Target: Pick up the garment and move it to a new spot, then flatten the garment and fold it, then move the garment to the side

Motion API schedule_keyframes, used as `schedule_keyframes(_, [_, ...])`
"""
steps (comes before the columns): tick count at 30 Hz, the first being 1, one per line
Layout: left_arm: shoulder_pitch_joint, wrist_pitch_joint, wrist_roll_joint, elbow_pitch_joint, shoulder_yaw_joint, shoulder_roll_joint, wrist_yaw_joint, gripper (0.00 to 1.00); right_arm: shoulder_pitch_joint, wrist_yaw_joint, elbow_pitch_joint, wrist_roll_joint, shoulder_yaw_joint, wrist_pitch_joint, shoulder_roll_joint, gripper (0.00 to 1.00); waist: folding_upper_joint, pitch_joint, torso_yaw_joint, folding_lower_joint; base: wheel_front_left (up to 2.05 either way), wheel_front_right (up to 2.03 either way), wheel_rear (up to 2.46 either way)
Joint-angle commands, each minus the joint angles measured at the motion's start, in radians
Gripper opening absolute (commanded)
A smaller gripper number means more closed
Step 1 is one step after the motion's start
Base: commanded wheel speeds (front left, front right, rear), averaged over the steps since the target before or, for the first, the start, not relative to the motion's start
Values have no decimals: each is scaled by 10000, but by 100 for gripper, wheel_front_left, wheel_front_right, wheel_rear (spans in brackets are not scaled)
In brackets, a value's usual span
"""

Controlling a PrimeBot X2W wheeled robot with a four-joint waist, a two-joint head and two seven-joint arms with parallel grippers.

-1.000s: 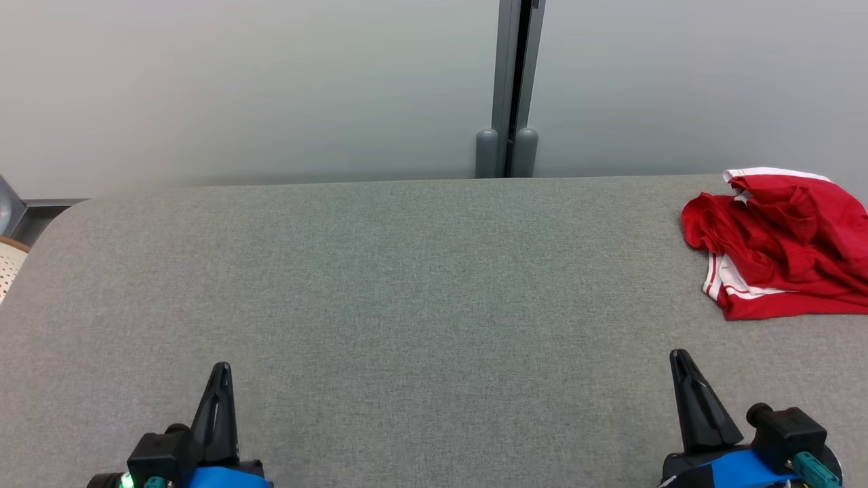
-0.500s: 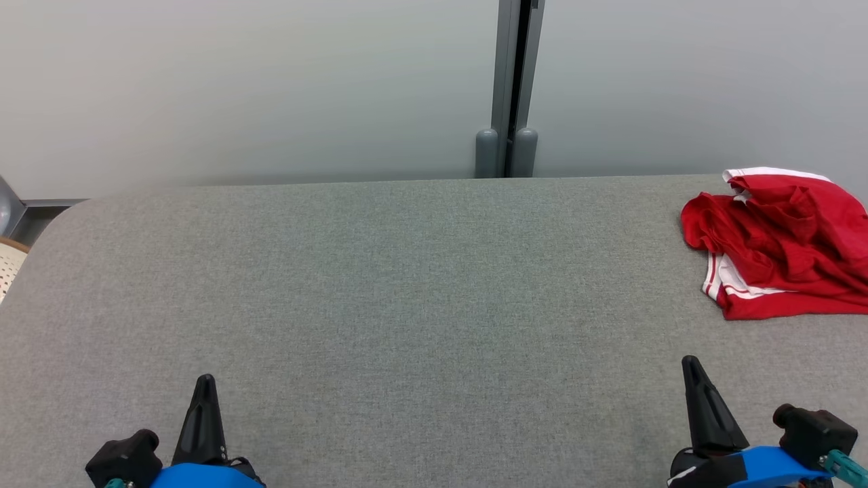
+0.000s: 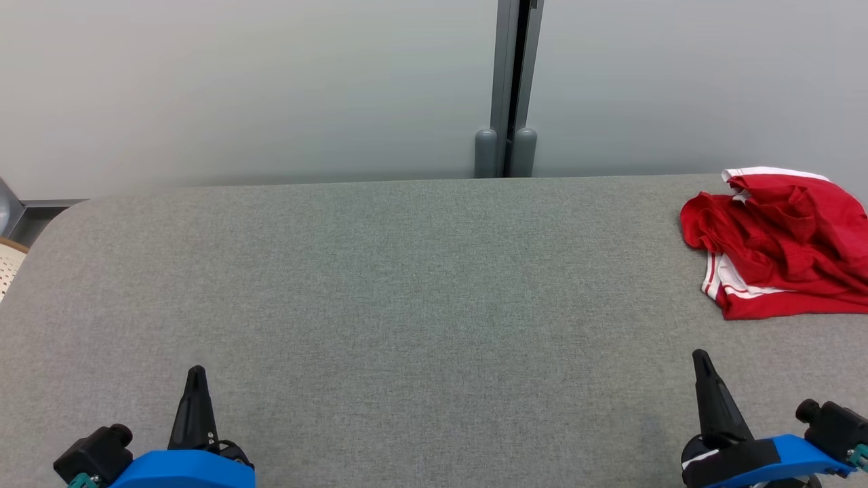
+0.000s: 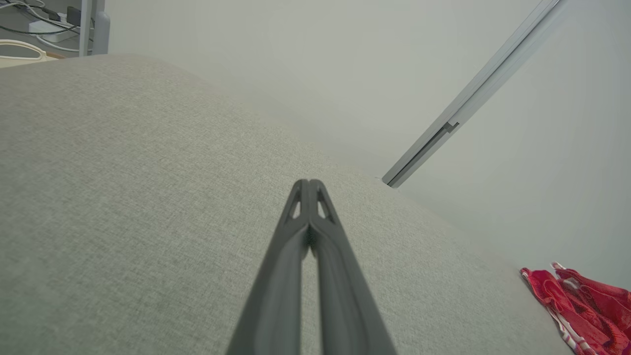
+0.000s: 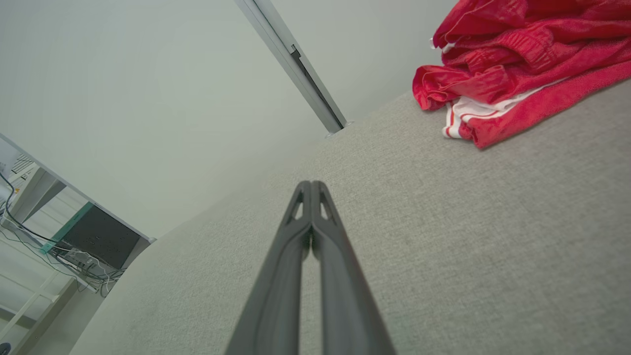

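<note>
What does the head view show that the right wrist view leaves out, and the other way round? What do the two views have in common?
Head view adds: the left gripper, shut, low at the left, and a pale perforated object at the left edge.
Right wrist view adds: a dark panel and cables beyond the table's end.
Shared: the crumpled red garment with white trim, lying untouched; the right gripper, shut; the grey table; the grey wall post.
</note>
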State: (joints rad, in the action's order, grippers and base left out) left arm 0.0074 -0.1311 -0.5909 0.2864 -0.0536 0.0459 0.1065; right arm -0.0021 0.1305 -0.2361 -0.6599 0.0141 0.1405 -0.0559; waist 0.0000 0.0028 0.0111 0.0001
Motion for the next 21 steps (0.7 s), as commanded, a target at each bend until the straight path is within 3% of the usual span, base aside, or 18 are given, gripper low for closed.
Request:
schedule_keyframes(1, [-346, 95, -382, -182, -71, 45, 41, 0, -311, 2, 115, -385, 55, -82, -102, 0, 0, 0, -2, 0, 0, 0, 0])
schedule_keyframes(21, [-596, 752, -3089, -257, -225, 51, 105, 0, -535, 3, 71, -2984, 231, -693, -133, 0, 0, 1, -23, 0, 0, 0, 0])
